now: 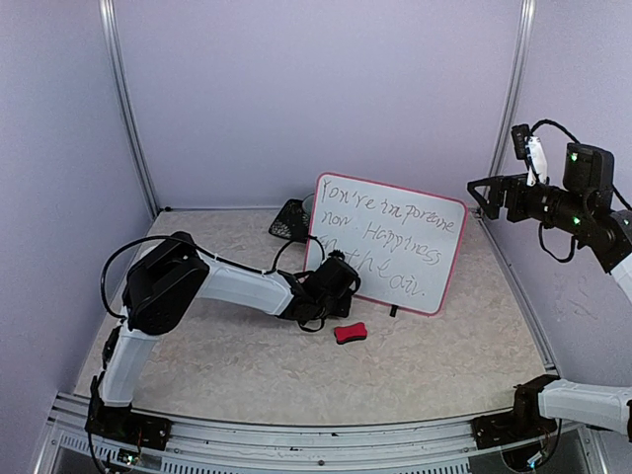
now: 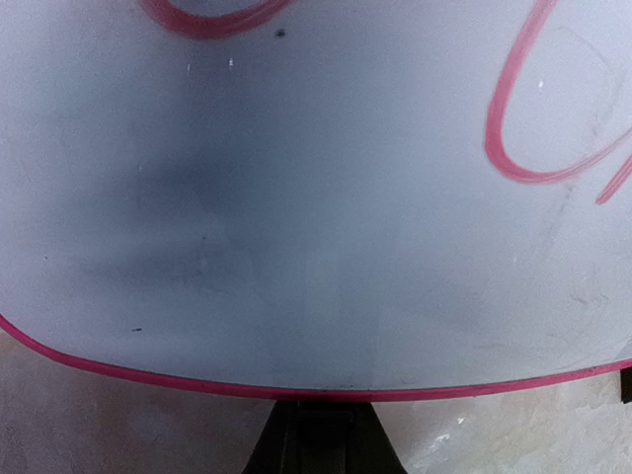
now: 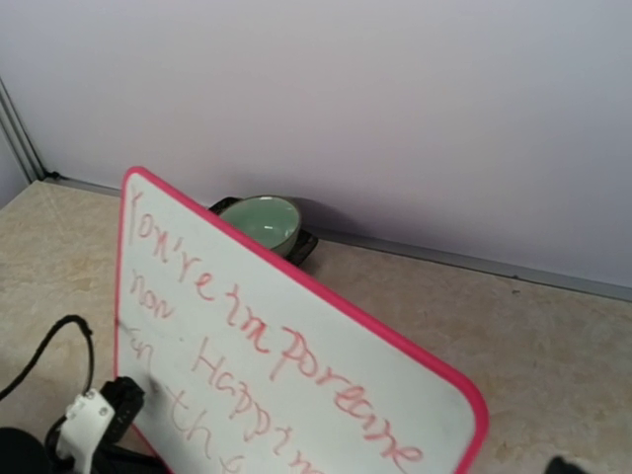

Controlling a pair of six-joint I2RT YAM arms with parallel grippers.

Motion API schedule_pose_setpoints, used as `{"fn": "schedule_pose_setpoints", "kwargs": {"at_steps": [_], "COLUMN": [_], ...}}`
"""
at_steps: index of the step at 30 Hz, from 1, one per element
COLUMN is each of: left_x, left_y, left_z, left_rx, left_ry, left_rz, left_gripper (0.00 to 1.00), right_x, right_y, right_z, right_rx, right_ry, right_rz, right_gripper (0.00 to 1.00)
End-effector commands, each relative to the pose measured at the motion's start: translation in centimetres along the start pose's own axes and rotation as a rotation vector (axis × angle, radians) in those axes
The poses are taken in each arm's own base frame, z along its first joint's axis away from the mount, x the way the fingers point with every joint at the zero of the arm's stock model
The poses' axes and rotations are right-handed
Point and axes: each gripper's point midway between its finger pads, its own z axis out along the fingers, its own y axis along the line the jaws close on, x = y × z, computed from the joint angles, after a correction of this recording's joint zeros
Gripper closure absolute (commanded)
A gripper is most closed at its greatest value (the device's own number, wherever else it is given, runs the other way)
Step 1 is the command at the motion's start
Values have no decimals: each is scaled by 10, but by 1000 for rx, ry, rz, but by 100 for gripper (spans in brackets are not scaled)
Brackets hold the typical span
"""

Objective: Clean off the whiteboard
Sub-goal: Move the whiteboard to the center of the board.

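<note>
The board point(image 1: 390, 242) stands upright on the counter point(image 1: 296, 380), towards the back and a little right of centre, on small black feet, its pink-red frame rounded at the corners. Red handwriting runs across its face in three slanted lines. The left arm reaches low across the counter from the left, and the left claw point(image 1: 336, 272) is right up against the board's lower left part; seen from above, the black wrist hides its fingers, but it is nearly closed, gripping the board. The left wrist view is filled by the board's point(image 2: 316, 227) white face at very close range, with bits of red strokes at the top, a grey smudge left of centre, the frame's bottom edge curving across below and one black foot point(image 2: 316, 444) under it; the claw's black fingers show at the bottom centre, at the frame's edge. A small red eraser point(image 1: 350, 333) lies flat on the counter just in front of the board's lower left corner, near the left claw. The right arm is raised at the right side, and the right claw point(image 1: 480, 195) hangs in the air beside the board's upper right corner, spread wide with nothing in it. Its wrist view looks down on the board point(image 3: 296, 365) and shows a pale green bowl point(image 3: 259, 219) behind it, on a dark holder point(image 1: 288, 219) close to the back wall
</note>
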Motion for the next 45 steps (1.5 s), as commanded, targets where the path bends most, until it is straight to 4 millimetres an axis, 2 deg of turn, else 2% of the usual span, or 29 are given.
{"fn": "schedule_pose_setpoints", "kwargs": {"at_steps": [1,18,27,34,37,41,45], "left_x": [7,41,63,79,85,80,75], "left_y": [38,108,131,139,136,131,123], "left_z": [-13,-44,-63,-64,-63,-63,-66], "left_rx": [-129,-370,-442,-517,-506,-497,-491], "left_ry": [27,91,114,167,194,187,171], "left_rz": [-99,-324,-467,-532,-578,-574,-551], "left_gripper": [100,100,100,100,100,100,89], "right_x": [-1,7,12,18,20,21,20], "right_y": [-2,4,9,13,14,14,14], "right_z": [-4,10,20,26,26,26,26], "right_rx": [3,-48,-92,-121,-126,-121,-122], "right_ry": [-16,8,19,32,36,39,36], "right_rz": [12,50,85,110,113,112,111], "right_gripper": [0,0,0,0,0,0,0]}}
